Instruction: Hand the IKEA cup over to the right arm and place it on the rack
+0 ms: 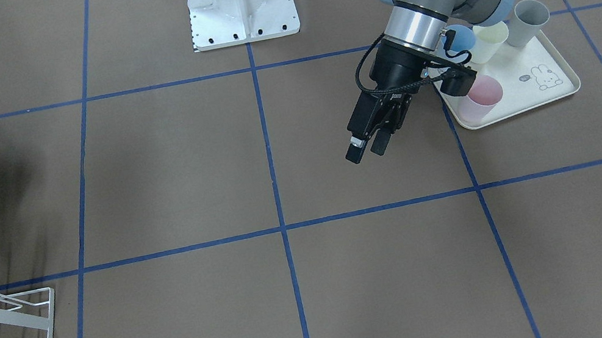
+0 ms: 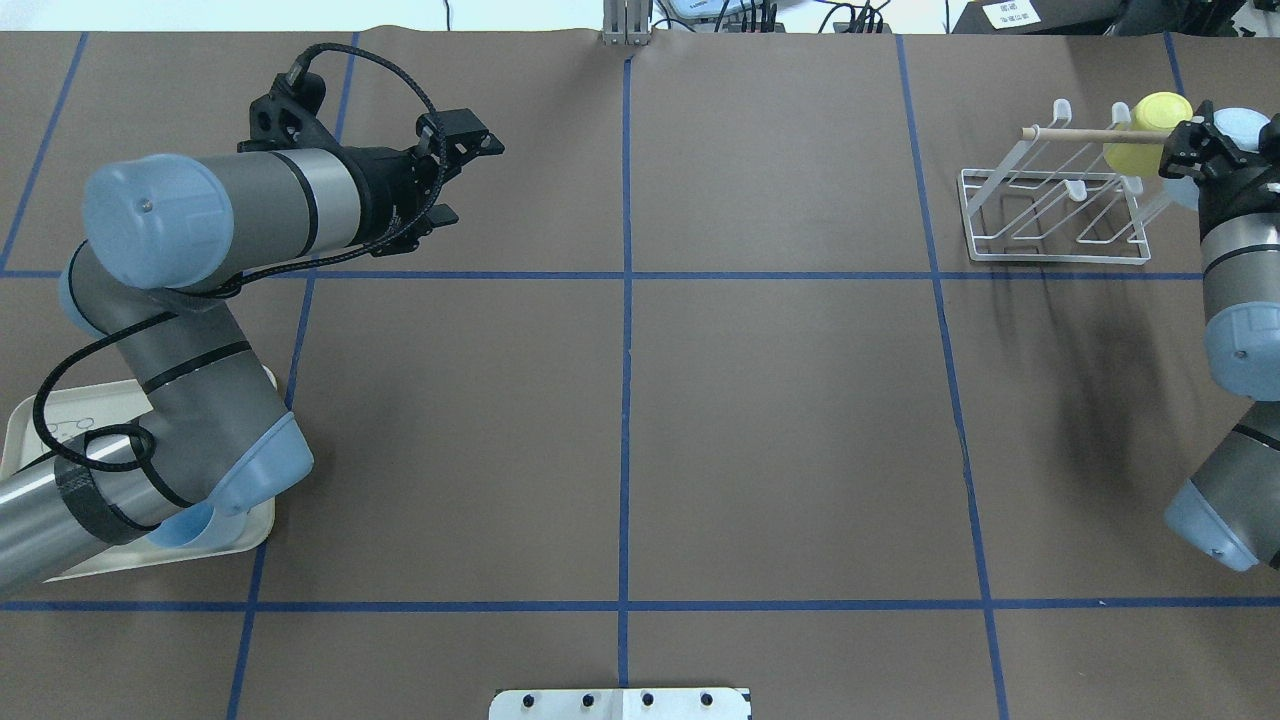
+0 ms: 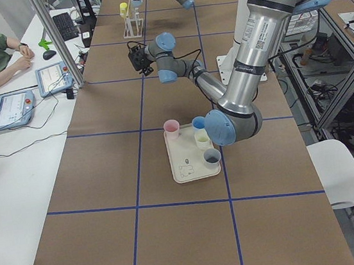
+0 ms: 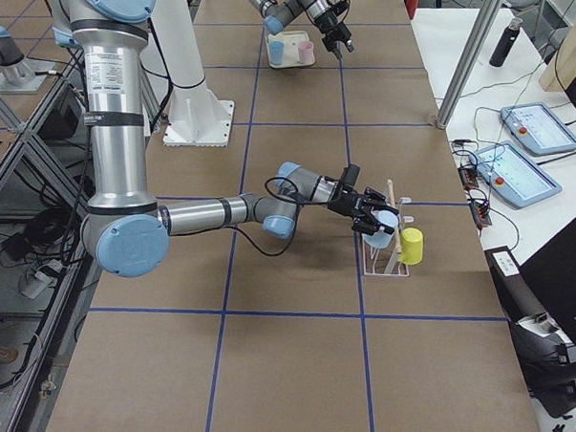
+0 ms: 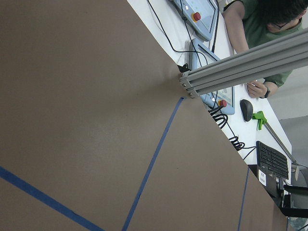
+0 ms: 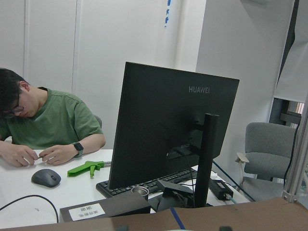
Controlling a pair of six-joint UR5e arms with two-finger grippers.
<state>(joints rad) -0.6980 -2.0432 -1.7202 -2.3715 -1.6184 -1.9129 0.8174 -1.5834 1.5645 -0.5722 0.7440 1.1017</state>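
Brackets the pale blue cup (image 4: 378,227) with right end effector (image 4: 372,215), clenched or released cannot tell, at rack (image 2: 1050,215), beside yellow cup (image 4: 411,246).

surface (image 1: 184,171): brown, with blue tape lines that make big squares
rack (image 2: 1055,260): white wire
stick (image 2: 1080,133): light wood
hanging cup (image 2: 1140,130): yellow
held cup (image 2: 1238,128): light blue
tray (image 1: 518,103): cream, with a little rabbit drawn in dark lines
cups on the tray: pink cup (image 1: 480,97), blue cup (image 1: 462,38), pale yellow cup (image 1: 489,40), grey cup (image 1: 526,21)
left arm (image 2: 220,215): grey and silver, with light blue caps
left claw (image 1: 366,150): black
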